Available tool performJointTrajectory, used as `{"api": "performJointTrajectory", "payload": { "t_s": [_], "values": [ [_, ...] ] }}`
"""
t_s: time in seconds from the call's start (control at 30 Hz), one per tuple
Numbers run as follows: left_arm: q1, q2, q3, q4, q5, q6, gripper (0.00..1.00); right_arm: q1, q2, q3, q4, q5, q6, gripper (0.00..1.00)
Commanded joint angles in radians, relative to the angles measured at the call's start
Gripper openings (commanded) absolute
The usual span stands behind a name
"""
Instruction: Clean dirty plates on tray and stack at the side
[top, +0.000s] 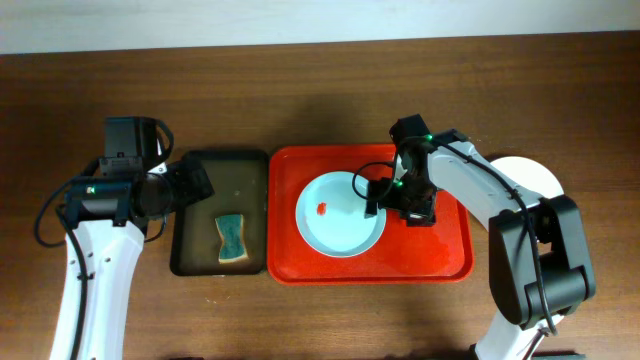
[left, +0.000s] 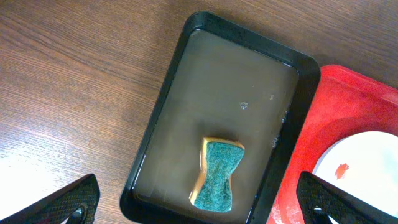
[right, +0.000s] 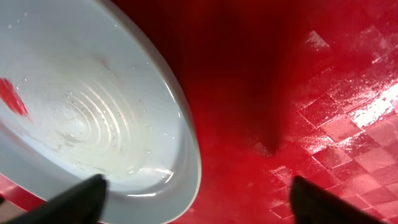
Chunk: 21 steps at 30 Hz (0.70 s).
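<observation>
Plate (top: 335, 222) with a red smear lies in the red tray (top: 450, 262), the right pincer (right: 199, 193) spread wide over its right rim. Left pincer (left: 199, 199) hangs spread above a dark tray (left: 180, 62) holding a sponge (left: 217, 174). Another plate (top: 535, 172) sits on the desk (top: 300, 90) right of it.

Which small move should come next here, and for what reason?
Probably close the open right claw on the plate's right rim. The pale round plate on the red plastic tray shows a red smear, so wiping seems due.
</observation>
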Motion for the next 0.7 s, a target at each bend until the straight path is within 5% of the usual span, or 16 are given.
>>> {"api": "performJointTrajectory", "payload": {
  "t_s": [0.0,0.03,0.13,0.5,0.67],
  "values": [
    [0.003,-0.003,0.005,-0.001,0.008,-0.010,0.99,0.005,-0.032,-0.008,0.002,0.013,-0.001,0.99],
    [0.003,-0.003,0.005,-0.001,0.008,-0.010,0.99,0.005,-0.032,-0.008,0.008,0.013,-0.001,0.99],
    [0.003,-0.003,0.005,-0.001,0.008,-0.010,0.99,0.005,-0.032,-0.008,0.031,0.027,-0.001,0.46],
    [0.003,-0.003,0.005,-0.001,0.008,-0.010,0.99,0.020,-0.021,-0.076,0.137,0.027,-0.001,0.24],
    [0.003,-0.003,0.005,-0.001,0.008,-0.010,0.99,0.025,-0.021,-0.076,0.144,0.029,-0.002,0.04]
  ]
}}
